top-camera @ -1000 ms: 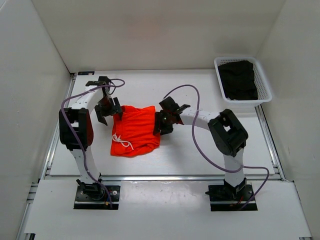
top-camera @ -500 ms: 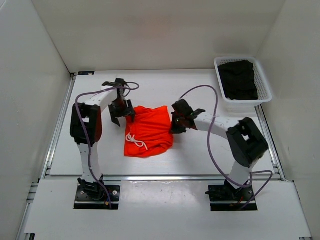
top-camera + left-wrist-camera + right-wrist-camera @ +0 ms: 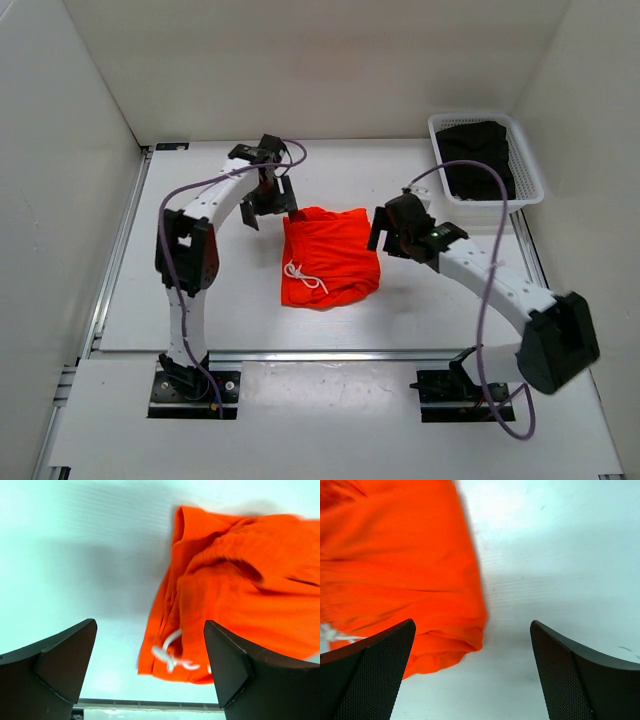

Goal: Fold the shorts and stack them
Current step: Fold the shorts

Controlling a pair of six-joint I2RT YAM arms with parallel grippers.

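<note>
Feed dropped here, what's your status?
Left claw and right claw open, beside the shorts. Shorts lie folded, ungripped. Basket far right, no obstruction.

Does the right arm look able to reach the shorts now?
Likely yes: the right gripper is open at the right edge of the shorts, and nothing covers that edge.

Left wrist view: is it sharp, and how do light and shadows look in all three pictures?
Left wrist view: the shorts are smeared with blur, and a soft grey shadow lies on the table to their left. Right wrist view: the fabric edge is blurred, while the fingers of the right pincer show a crisp mesh texture. Top external view: sharp, evenly lit, no glare.
</note>
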